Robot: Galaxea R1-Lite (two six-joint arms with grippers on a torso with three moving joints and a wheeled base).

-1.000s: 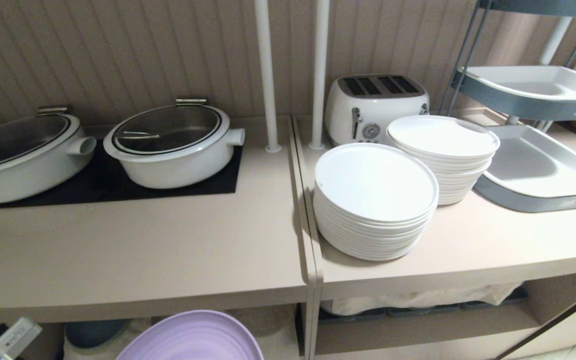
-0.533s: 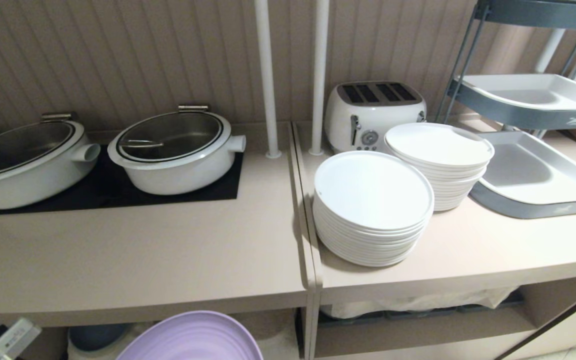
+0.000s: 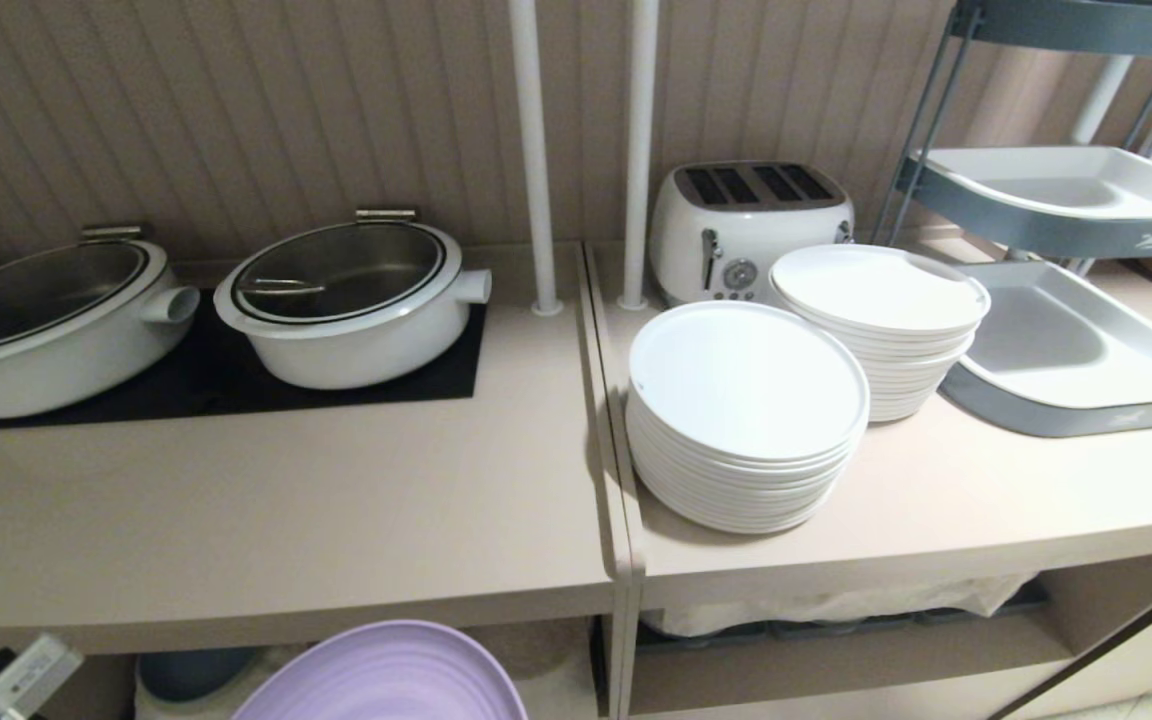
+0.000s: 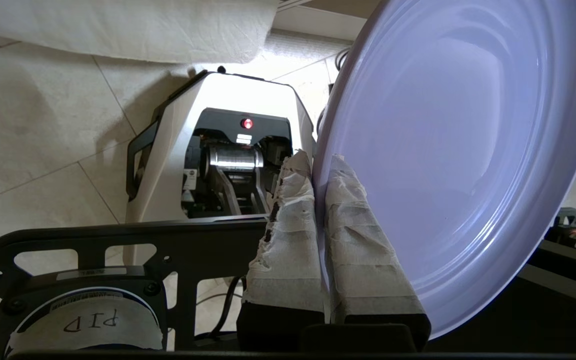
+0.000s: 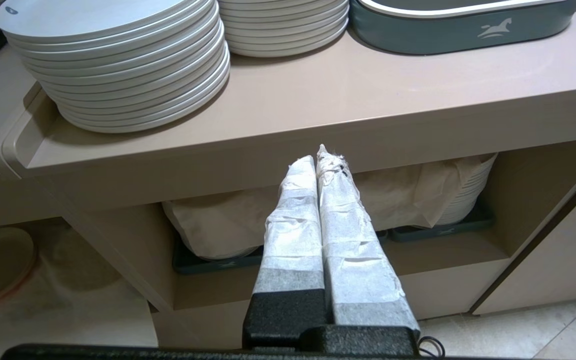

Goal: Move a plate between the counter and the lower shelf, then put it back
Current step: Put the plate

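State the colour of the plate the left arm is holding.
Lilac-purple plate, clearest in the left wrist view.

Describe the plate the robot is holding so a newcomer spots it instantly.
Look below the front edge of the counter with the black hob. The plate sits there, clamped at its rim by the left gripper. It is lilac; the stacked plates beside the toaster are white.

Lilac plate [image 3: 386, 675], beige counter [image 3: 266, 520], white pots [image 3: 346, 320].
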